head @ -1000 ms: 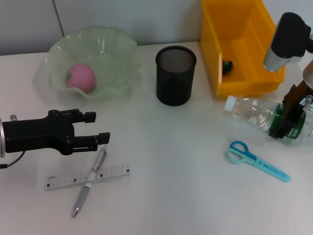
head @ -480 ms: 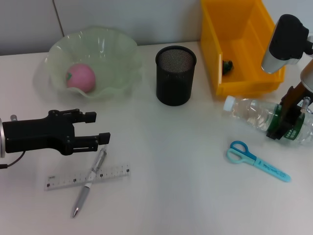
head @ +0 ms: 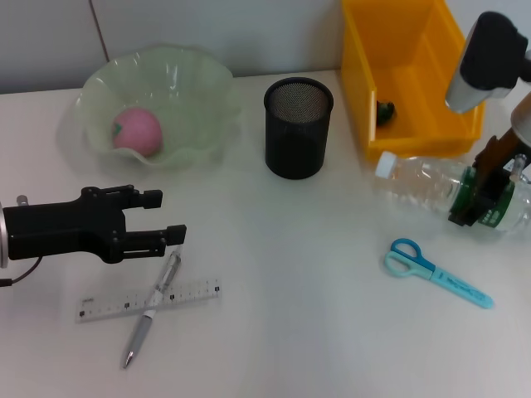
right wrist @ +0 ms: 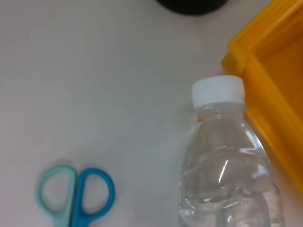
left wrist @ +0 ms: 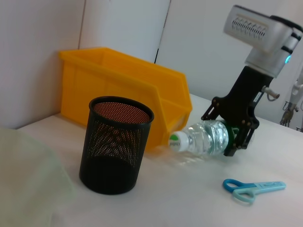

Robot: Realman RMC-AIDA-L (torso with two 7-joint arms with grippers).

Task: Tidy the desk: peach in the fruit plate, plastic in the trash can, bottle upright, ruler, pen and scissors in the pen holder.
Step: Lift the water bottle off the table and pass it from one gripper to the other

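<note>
white counter point(head: 290, 332) runs up to a pale wall, and everything sits on it. at the back left a translucent pale green wavy-rimmed fruit plate point(head: 207, 91) holds the pink round peach point(head: 136, 130). just right of it, near the middle, stands the black mesh cylindrical pen holder point(head: 298, 127), upright. further right is the yellow plastic bin serving as trash can point(head: 357, 75), with a small dark object point(head: 386, 109) lying inside; what it is cannot be told.

the right hand point(head: 479, 195) is closed around the green-labelled body of the clear plastic water bottle with a white cap point(head: 419, 182), pinching it from both sides. the bottle is tilted, its cap end raised off the counter and pointing toward the pen holder, close beside the front wall of the trash can; the left wrist view shows the cap clear of the surface. the pair of scissors with light blue and teal handles point(head: 436, 271) lies flat on the counter just in front of the bottle, apart from it.

the left hand point(head: 158, 215) hovers at the left edge, fingers spread and holding nothing, just above the top of the silver pen point(head: 152, 308). the pen lies crossed over the clear flat ruler point(head: 99, 308), both flat on the counter in front of the fruit plate
</note>
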